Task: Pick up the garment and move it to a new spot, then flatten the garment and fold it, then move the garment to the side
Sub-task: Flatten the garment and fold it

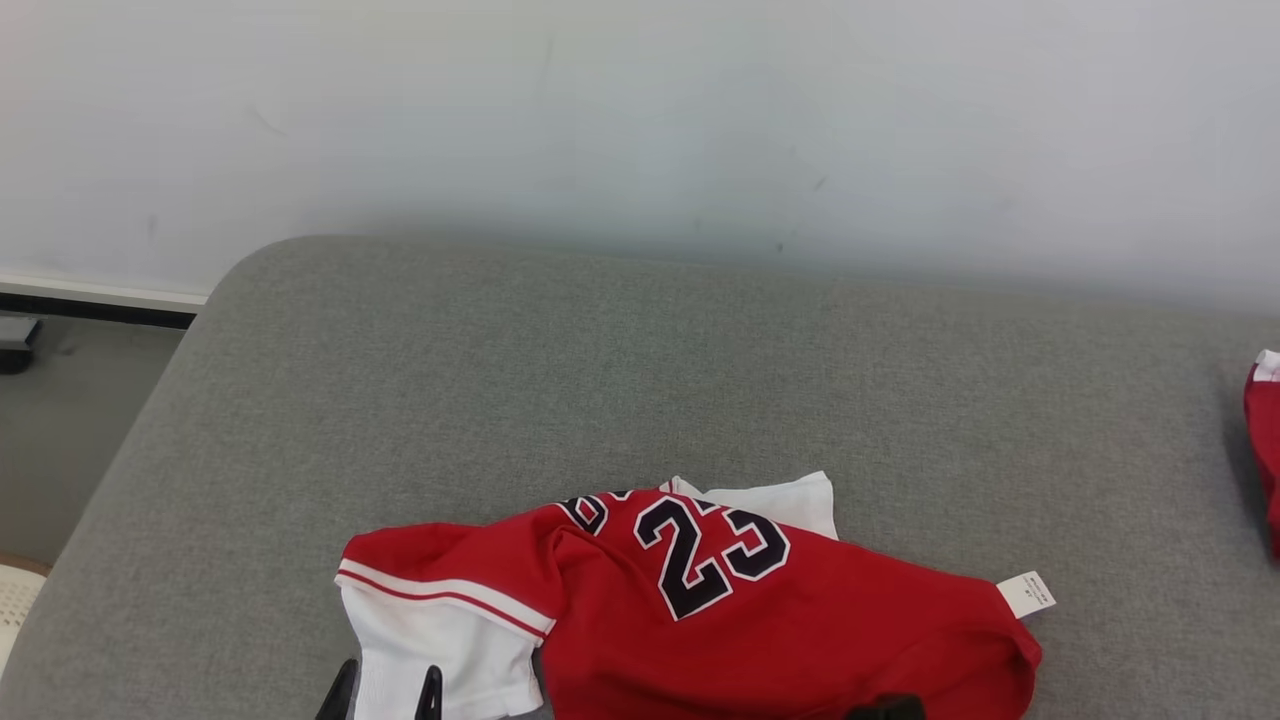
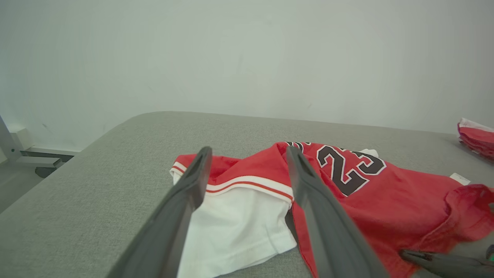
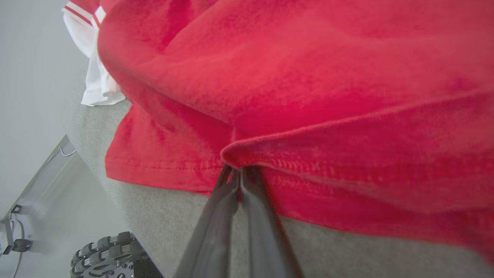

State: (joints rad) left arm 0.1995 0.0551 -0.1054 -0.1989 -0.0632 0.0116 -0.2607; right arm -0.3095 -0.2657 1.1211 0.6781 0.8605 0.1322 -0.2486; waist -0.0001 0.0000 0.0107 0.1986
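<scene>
Behind everything stood a pale wall [image 1: 640,110]. Below it a grey padded top [image 1: 700,350] ran across the head view, its left corner rounded.

The shirt [image 1: 820,630], red with white sleeves, lay crumpled on the near part of that top, roughly in the middle. Its near edge was cut off by the bottom of the head view. A second bit of red cloth [image 1: 1264,440] sat at the far right edge, well apart and mostly out of frame, so I could not tell what it was.

My left claw [image 2: 249,152] stood wide, one finger on each side of the white sleeve [image 2: 235,224] with its red and white trim. I could not tell whether the fingers touched the cloth.

My right claw [image 3: 239,173] was pinched tight on a fold of the shirt's red hem at the near right, with the stitched edge bunched over its tips. In the head view it showed as little more than a dark tip at the bottom edge.

A ribbed wheel [image 3: 104,251] showed low in the right wrist view, partly cut off.

The number [image 1: 712,555] read 23, black with a white outline. The lettering above it was folded under and unreadable. A small white label [image 1: 1027,594] stuck out at the shirt's right end, its print too small to read.
</scene>
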